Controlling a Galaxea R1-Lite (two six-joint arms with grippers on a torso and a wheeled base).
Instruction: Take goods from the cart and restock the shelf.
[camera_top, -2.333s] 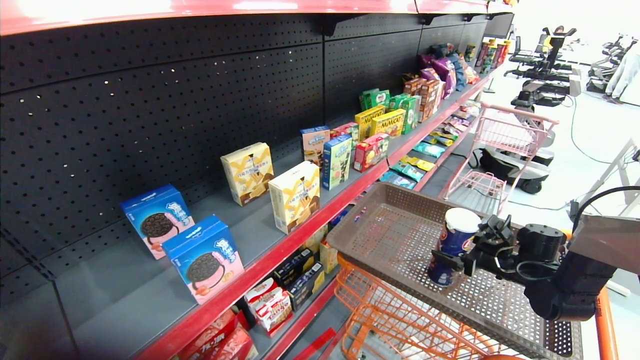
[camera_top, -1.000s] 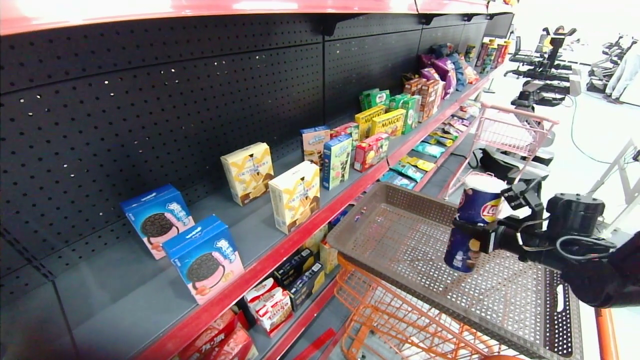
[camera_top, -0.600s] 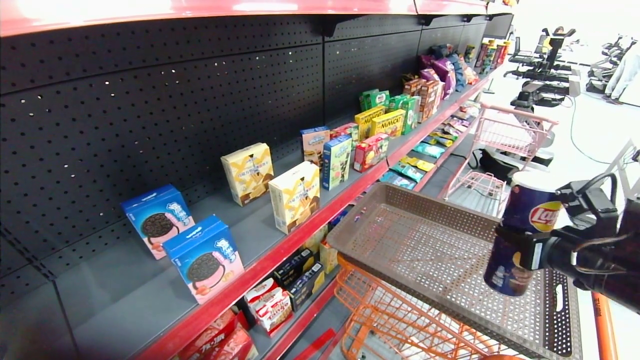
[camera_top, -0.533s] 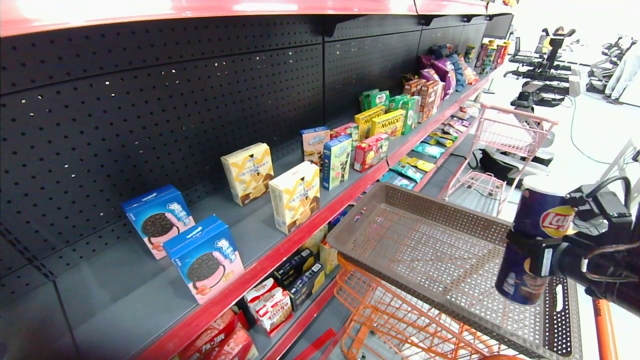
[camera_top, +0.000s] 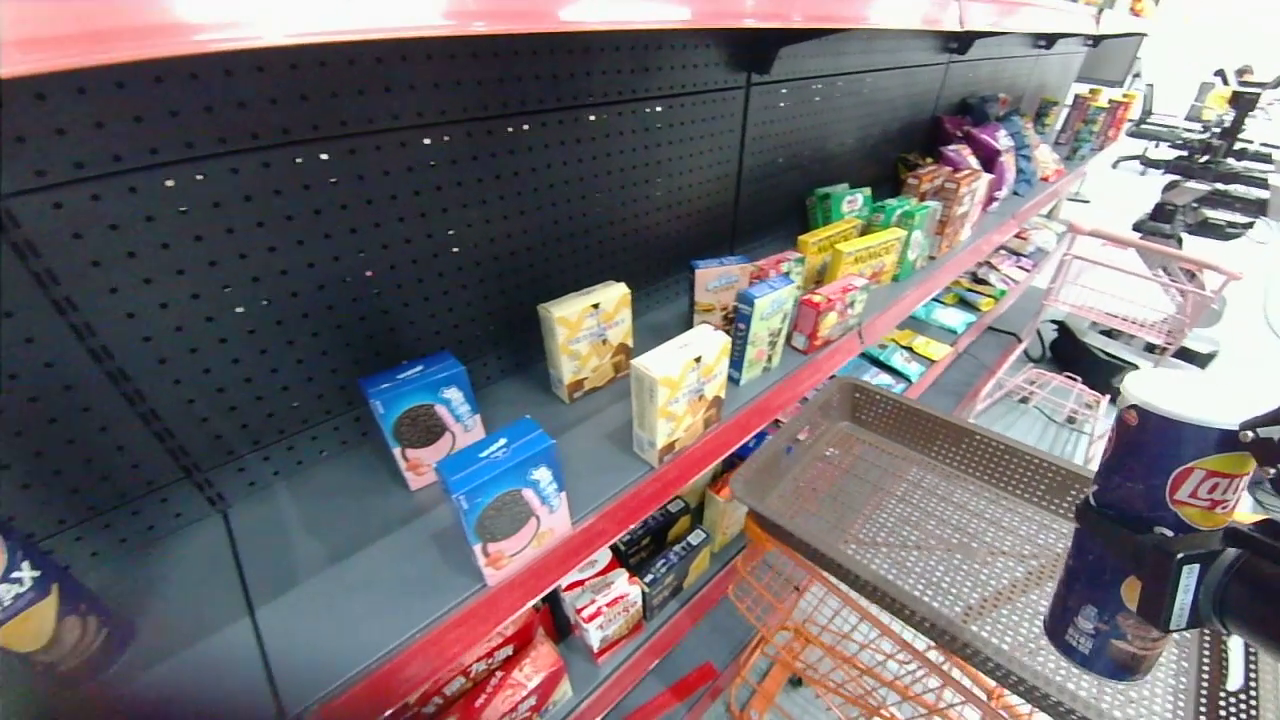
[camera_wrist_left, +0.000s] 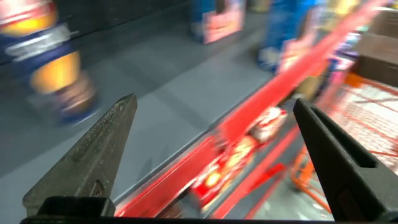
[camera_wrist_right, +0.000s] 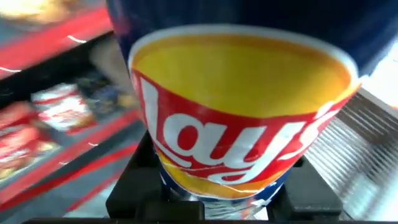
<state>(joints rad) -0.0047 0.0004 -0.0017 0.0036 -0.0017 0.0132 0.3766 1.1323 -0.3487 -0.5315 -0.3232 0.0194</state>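
1. Head view: the chip can is hanging upright above the near right part of the tray, where a moment ago it was standing on the tray's mesh; the right claw is clenching it round the lower half; the whole picture is also sliding, so the camera is turning, and more bare shelf is showing left of the tray; I am judging the pick as done and the carry to the shelf as starting.
2. Left wrist view: the left claw is hanging released, jaws wide, over the shelf's grey board and red lip, well apart from the tray; a blurred blue and yellow pack is standing on the board beyond it.
3. Right wrist view: the chip can is sitting deep between the right claw's fingers, label facing the lens; the tray's mesh is showing just beside it.
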